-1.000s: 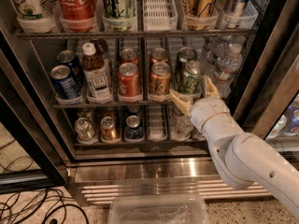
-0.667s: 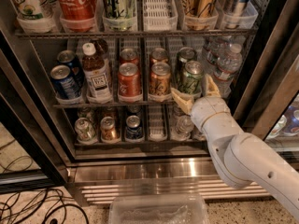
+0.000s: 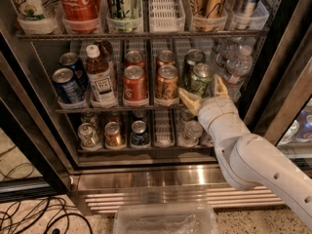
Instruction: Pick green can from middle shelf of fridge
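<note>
The green can (image 3: 201, 79) stands at the front of its lane on the middle shelf (image 3: 112, 109) of the fridge (image 3: 146, 178), right of an orange can (image 3: 166, 82) and a red can (image 3: 134, 84). A second can stands behind it. My gripper (image 3: 204, 92) is open just in front of the green can's lower part. One cream finger is at its lower left and the other at its right. The fingers are not closed on the can. My white arm reaches in from the lower right.
Blue cans (image 3: 66, 84) and a tea bottle (image 3: 100, 77) stand at the shelf's left, water bottles (image 3: 237, 65) at its right. Shelves above and below hold more cans. The black door frame (image 3: 285, 77) is at the left. A clear plastic tray (image 3: 165, 219) and cables (image 3: 29, 213) lie on the floor.
</note>
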You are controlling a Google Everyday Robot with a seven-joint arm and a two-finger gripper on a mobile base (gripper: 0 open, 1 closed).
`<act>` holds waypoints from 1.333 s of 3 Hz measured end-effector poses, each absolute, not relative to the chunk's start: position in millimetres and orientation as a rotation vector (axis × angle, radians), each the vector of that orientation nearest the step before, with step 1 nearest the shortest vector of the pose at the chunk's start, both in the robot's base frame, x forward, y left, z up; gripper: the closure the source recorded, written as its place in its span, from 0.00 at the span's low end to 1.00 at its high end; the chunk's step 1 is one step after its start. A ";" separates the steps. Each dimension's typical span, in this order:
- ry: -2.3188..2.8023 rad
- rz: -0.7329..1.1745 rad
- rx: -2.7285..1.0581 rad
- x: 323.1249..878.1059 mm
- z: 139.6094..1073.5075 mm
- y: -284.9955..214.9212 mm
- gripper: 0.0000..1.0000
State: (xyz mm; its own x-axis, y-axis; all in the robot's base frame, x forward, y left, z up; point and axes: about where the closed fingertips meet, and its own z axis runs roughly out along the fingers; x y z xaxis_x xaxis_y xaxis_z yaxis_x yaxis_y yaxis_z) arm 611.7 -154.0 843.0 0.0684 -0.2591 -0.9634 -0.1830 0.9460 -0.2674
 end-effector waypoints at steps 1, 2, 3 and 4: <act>1.514 -0.063 -0.346 616.7 842.6 -156.3 0.33; 1.519 -0.059 -0.332 621.7 841.7 -158.5 0.34; 1.525 -0.050 -0.318 626.4 840.8 -159.5 0.34; 1.529 -0.042 -0.314 628.8 840.3 -158.9 0.34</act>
